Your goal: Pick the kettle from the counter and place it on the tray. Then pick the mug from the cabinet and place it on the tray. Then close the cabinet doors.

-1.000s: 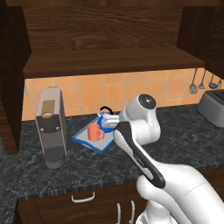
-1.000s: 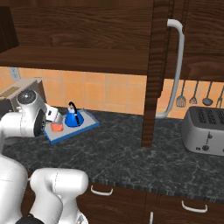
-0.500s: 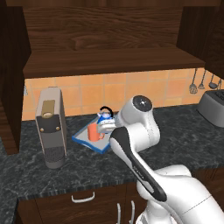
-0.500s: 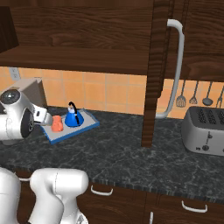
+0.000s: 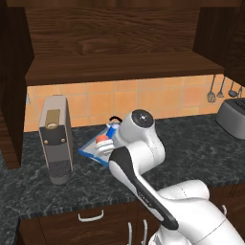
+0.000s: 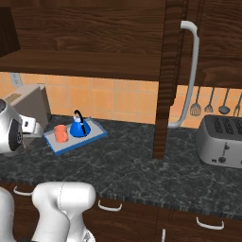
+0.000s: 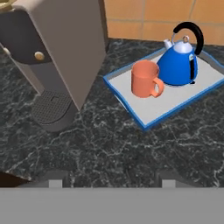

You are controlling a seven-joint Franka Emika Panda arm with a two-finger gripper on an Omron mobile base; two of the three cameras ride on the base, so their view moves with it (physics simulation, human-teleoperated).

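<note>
The tray (image 7: 131, 109), grey with a blue rim, lies on the dark counter (image 7: 109, 144) by the tiled wall. On it the orange mug (image 7: 144, 78) stands upright with its handle to the right. The blue kettle (image 7: 177, 65) stands just behind it, touching or nearly so. My gripper (image 7: 111, 183) hangs back from the tray over bare counter, open, nothing between its fingertips (image 7: 54, 182). From the right base camera the tray (image 6: 56, 145), mug (image 6: 60, 133) and kettle (image 6: 79, 126) sit left of the open cabinet door (image 6: 163, 80). The cabinet (image 5: 119, 67) stands open above.
A beige coffee machine (image 7: 57, 48) stands close to the tray's left side. A silver toaster (image 6: 222, 139) sits at the right end of the counter, with utensils hanging on the wall above it. The open door's long silver handle (image 6: 189, 71) juts out over the counter.
The hand has drawn back from the tray toward the robot, leaving the mug standing beside the kettle. The jaws are still wide open.
</note>
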